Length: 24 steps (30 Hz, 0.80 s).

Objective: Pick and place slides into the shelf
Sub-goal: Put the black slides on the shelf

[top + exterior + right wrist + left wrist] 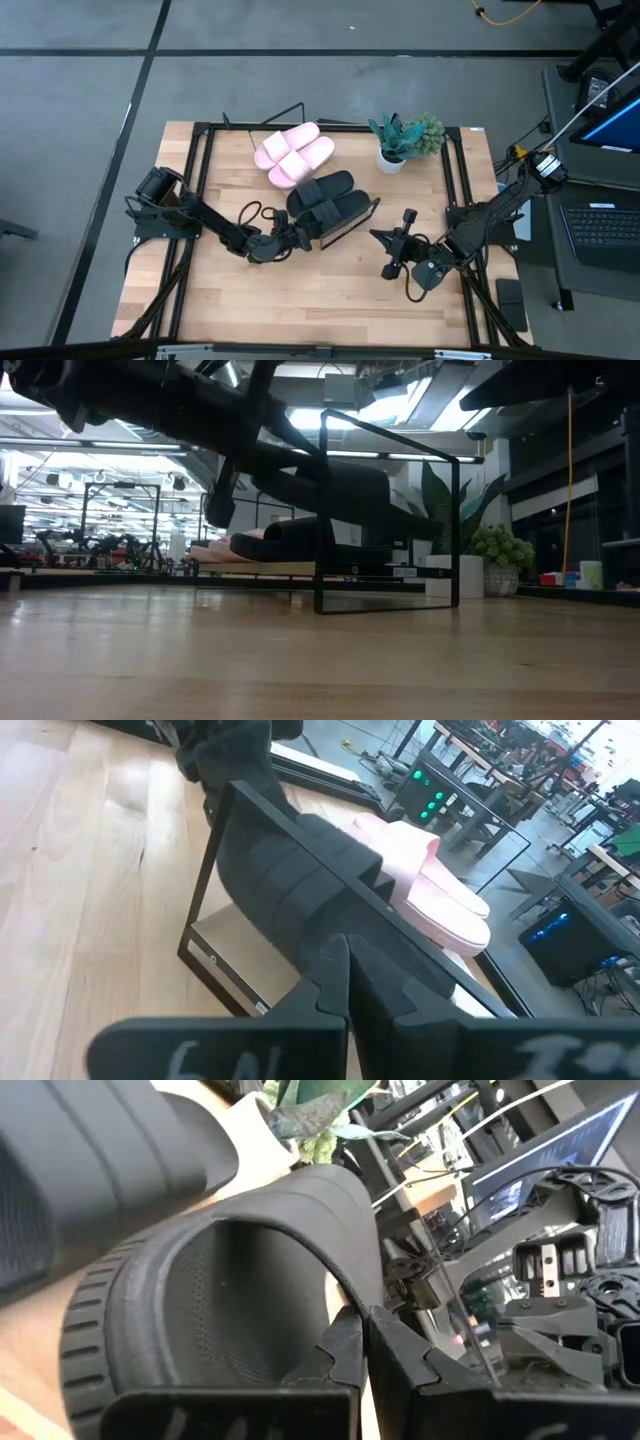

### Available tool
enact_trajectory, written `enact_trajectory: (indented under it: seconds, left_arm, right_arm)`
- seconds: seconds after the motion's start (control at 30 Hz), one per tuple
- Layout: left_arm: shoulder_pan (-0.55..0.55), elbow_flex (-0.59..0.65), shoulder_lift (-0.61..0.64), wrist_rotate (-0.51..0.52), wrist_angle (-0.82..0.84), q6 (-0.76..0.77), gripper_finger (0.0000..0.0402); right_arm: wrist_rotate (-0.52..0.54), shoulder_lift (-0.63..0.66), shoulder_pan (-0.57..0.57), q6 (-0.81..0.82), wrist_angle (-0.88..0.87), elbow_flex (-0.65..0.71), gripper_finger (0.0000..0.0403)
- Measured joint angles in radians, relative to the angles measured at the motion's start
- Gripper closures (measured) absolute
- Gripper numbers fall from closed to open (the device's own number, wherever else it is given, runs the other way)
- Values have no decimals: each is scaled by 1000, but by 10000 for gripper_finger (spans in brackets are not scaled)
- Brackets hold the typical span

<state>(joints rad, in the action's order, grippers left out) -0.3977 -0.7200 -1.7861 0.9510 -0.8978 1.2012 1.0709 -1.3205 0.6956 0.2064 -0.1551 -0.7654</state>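
Surrounding everything is a grey floor crossed by dark lines, with a laptop [600, 225] on a stand off to the right and, seen level across the boards, a workshop lit by ceiling strips. Next comes the desk [300, 300], pale wood planks edged by a black frame, bare along its near half. Toward its far middle stands the shelf [345, 228], a slanted wood board on black wire; two black slides [325, 198] and two pink slides [293, 153] lie on it. A potted plant [405, 140] sits just right of them. Left tool [300, 236] is clenched, empty, at the toe of the nearer black slide. Right tool [378, 236] is clenched, empty, near the shelf's right end.
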Motion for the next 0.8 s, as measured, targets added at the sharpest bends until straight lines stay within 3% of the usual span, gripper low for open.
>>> enact_trajectory:
  seconds: [0.8]
  left_arm:
    - [-11, 0, -10, -2, 78, 107, 401]
  right_arm:
    - [1, 0, 0, -2, 2, 0, 401]
